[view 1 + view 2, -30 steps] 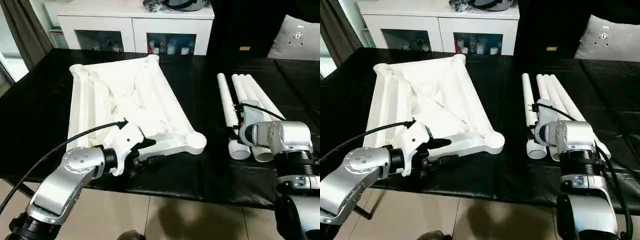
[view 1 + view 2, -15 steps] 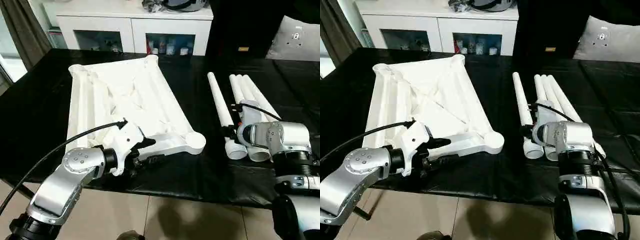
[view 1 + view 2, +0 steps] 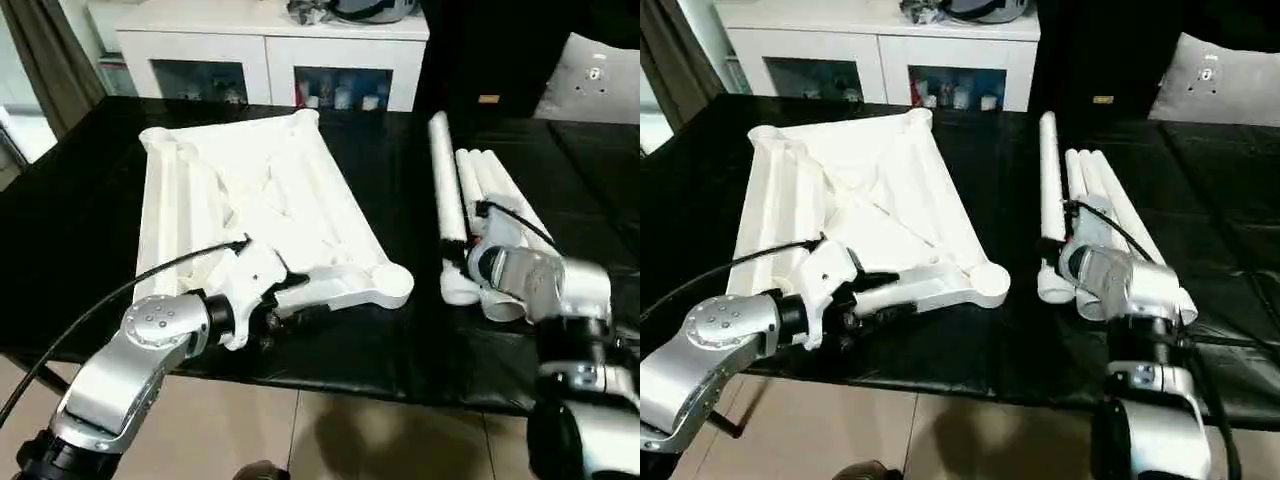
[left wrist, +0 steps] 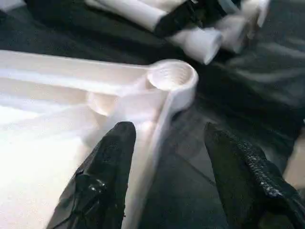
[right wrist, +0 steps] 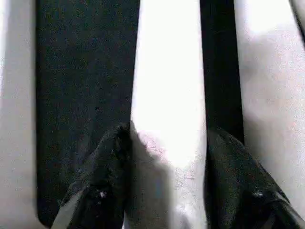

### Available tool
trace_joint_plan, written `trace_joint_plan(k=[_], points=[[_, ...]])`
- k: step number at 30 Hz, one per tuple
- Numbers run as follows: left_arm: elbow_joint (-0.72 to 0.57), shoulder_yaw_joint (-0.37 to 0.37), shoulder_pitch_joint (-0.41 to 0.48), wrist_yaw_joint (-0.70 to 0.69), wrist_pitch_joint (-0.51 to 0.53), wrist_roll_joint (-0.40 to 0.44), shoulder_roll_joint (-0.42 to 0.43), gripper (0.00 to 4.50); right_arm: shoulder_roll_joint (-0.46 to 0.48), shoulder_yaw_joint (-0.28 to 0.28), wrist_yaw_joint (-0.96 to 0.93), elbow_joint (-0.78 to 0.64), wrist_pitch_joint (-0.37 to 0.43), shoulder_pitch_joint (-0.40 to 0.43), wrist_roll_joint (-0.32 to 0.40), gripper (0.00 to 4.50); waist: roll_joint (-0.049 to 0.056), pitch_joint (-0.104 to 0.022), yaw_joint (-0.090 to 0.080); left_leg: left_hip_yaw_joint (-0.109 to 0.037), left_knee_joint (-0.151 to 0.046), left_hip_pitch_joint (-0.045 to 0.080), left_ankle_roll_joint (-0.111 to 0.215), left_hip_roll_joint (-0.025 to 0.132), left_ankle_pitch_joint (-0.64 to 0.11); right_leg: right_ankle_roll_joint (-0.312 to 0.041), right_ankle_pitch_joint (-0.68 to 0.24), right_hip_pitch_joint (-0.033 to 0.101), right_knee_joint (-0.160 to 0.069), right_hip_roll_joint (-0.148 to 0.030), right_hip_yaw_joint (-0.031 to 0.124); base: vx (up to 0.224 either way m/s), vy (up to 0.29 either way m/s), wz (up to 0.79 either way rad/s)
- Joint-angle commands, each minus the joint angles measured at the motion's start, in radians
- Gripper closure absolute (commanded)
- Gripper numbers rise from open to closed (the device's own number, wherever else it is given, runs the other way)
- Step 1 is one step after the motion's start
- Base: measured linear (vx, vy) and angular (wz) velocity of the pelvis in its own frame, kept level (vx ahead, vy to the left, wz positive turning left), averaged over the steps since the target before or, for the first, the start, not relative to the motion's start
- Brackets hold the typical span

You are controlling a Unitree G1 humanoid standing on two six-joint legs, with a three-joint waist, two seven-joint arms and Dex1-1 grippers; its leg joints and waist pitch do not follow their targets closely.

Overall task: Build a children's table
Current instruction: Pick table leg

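From the head view, the white top (image 3: 250, 200) lies upside down on the left of the black tabletop (image 3: 80, 220), ribs up, with a round socket (image 3: 393, 283) at its near right corner. The left gripper (image 3: 290, 300) is at the top's near edge. On the right, three legs (image 3: 490, 190) lie side by side, and the right gripper (image 3: 1065, 240) has one leg (image 3: 445, 190) lifted at its far end. A white cabinet (image 3: 270, 50) stands at the far side. In the left wrist view, the left gripper (image 4: 167, 157) is released, one finger (image 4: 109, 167) over the top's edge rib and the other beside it. In the right wrist view, the right gripper (image 5: 167, 157) is grasping the leg (image 5: 169, 86) between both fingers.
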Motion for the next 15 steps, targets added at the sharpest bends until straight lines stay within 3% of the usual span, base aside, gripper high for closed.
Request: trace_joint_plan(k=[1,3,5,8,9,11,14,15], points=[[0.028,0.025,-0.023,0.028,-0.023,0.004,-0.009,1.89,0.007,-0.014,0.023,-0.059,-0.050,0.002,0.027,2.59,-0.008,-0.071,0.000,-0.034,-0.058,0.018,0.045,0.094,-0.054,-0.138,-0.002,0.042,-0.070,-0.140,0.077,0.000,0.000,0.00],[0.065,0.053,-0.059,0.066,-0.040,-0.001,-0.042,1.89,0.030,-0.040,0.073,-0.110,-0.090,0.014,0.073,2.59,-0.006,-0.070,0.000,-0.034,-0.056,0.018,0.052,0.093,-0.069,-0.132,0.000,0.043,-0.072,-0.141,0.078,0.000,0.000,0.00],[0.102,0.093,-0.104,0.108,-0.033,-0.022,-0.081,1.60,0.052,-0.069,0.126,-0.158,-0.106,0.024,0.133,2.59,-0.008,-0.072,0.001,-0.036,-0.058,0.018,0.060,0.095,-0.066,-0.132,0.008,0.044,-0.072,-0.141,0.077,0.000,0.000,0.00],[0.131,0.148,-0.170,0.148,0.000,-0.070,-0.130,1.41,0.066,-0.073,0.230,-0.222,-0.112,0.050,0.216,2.59,-0.012,-0.071,0.002,-0.035,-0.057,0.017,0.073,0.096,-0.067,-0.137,0.009,0.044,-0.072,-0.143,0.077,0.000,0.000,0.00],[0.131,0.148,-0.170,0.148,0.000,-0.070,-0.130,1.41,0.066,-0.073,0.230,-0.222,-0.112,0.050,0.216,2.59,-0.013,-0.071,0.004,-0.035,-0.056,0.016,0.075,0.096,-0.066,-0.139,0.005,0.045,-0.074,-0.145,0.076,0.000,0.000,0.00],[0.164,0.205,-0.254,0.185,0.030,-0.137,-0.201,1.13,0.094,-0.075,0.382,-0.304,-0.095,0.091,0.347,2.59,-0.013,-0.072,0.007,-0.033,-0.052,0.015,0.086,0.095,-0.064,-0.144,0.008,0.044,-0.074,-0.146,0.076,0.000,0.000,0.00],[0.205,0.235,-0.318,0.210,0.059,-0.194,-0.260,0.94,0.108,-0.076,0.481,-0.351,-0.064,0.117,0.433,2.59,-0.021,-0.073,0.016,-0.035,-0.052,0.012,0.111,0.097,-0.046,-0.144,0.016,0.046,-0.074,-0.146,0.073,0.000,0.000,0.00],[0.215,0.244,-0.336,0.217,0.075,-0.215,-0.278,0.94,0.109,-0.071,0.501,-0.363,-0.056,0.124,0.449,2.59,-0.017,-0.075,0.020,-0.037,-0.052,0.014,0.115,0.101,-0.035,-0.147,0.018,0.042,-0.072,-0.148,0.073,0.000,0.000,0.00]])
